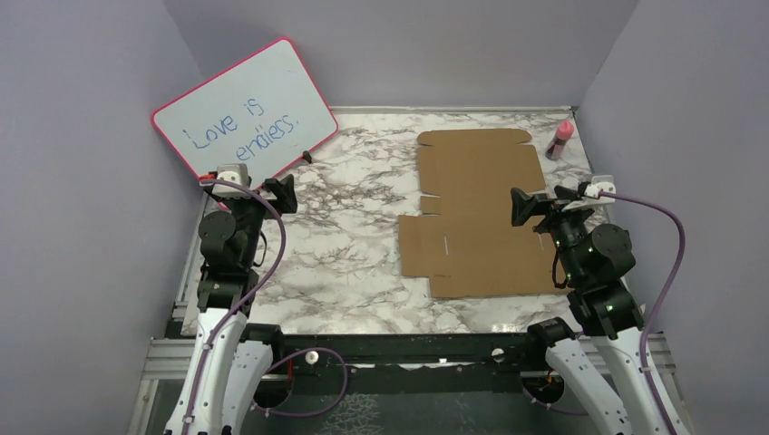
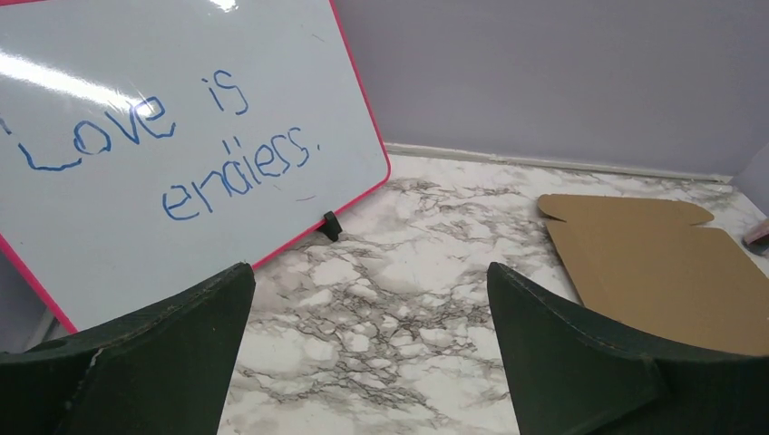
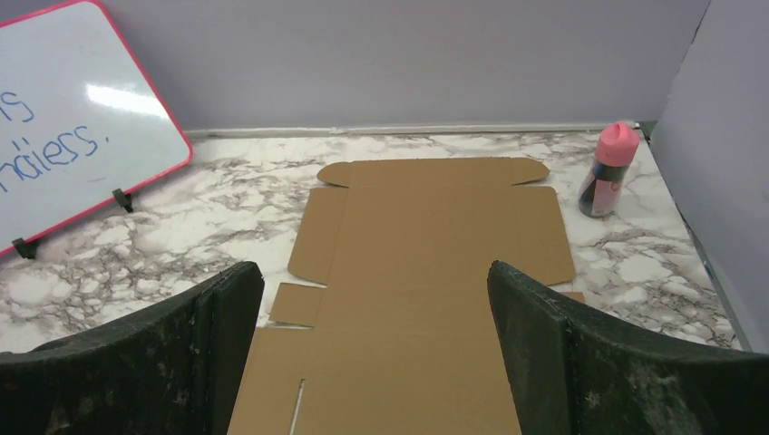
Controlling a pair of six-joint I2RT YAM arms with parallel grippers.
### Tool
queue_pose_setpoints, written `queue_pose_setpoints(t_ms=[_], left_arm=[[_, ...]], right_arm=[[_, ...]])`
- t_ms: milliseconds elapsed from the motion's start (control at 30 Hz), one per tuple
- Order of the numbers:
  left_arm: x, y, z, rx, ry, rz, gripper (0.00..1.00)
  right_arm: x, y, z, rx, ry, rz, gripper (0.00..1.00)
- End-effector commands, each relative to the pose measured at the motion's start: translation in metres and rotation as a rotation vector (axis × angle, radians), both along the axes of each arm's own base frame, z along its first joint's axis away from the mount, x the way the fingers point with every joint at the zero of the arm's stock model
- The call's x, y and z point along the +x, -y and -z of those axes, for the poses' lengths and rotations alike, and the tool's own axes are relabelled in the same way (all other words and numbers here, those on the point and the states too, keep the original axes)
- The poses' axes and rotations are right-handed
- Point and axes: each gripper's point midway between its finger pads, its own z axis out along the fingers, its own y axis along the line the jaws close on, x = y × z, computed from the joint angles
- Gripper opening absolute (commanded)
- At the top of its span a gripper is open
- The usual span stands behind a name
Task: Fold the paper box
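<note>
The paper box (image 1: 476,213) is a flat, unfolded brown cardboard sheet with flaps and slits, lying on the right half of the marble table. It also shows in the right wrist view (image 3: 426,272) and at the right edge of the left wrist view (image 2: 662,263). My right gripper (image 1: 526,207) is open and empty, raised over the sheet's right side; in its own view (image 3: 374,299) the jaws stand wide apart above the cardboard. My left gripper (image 1: 283,193) is open and empty over bare marble at the left, its jaws (image 2: 367,308) wide apart, well away from the sheet.
A pink-framed whiteboard (image 1: 245,109) with blue writing leans at the back left, close to my left gripper. A small pink-capped bottle (image 1: 560,139) stands at the back right beside the sheet. Purple walls close in the table (image 1: 354,245) on three sides.
</note>
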Motion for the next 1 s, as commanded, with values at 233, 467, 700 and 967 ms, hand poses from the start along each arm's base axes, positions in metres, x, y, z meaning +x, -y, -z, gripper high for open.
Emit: queue_pose_setpoints(t_ms=[233,467,700,967], left_arm=[[0.006,0.003,0.008,-0.02,-0.027,0.01,0.99],[0.006,0.028,0.015,-0.071,-0.034,0.142,0.99],[-0.001,0.077,0.042,-0.237,-0.169,0.361,0.99],[-0.011,0.135,0.106,-0.368,-0.464,0.557,0.95]], right_arm=[[-0.003,0.002,-0.006,0.003,0.04,0.008,1.0],[-0.002,-0.009,-0.003,0.025,0.015,-0.046,1.0],[-0.004,-0.025,0.003,0.052,-0.018,-0.127,1.0],[-0.002,-0.044,0.02,0.091,-0.087,-0.218,1.0]])
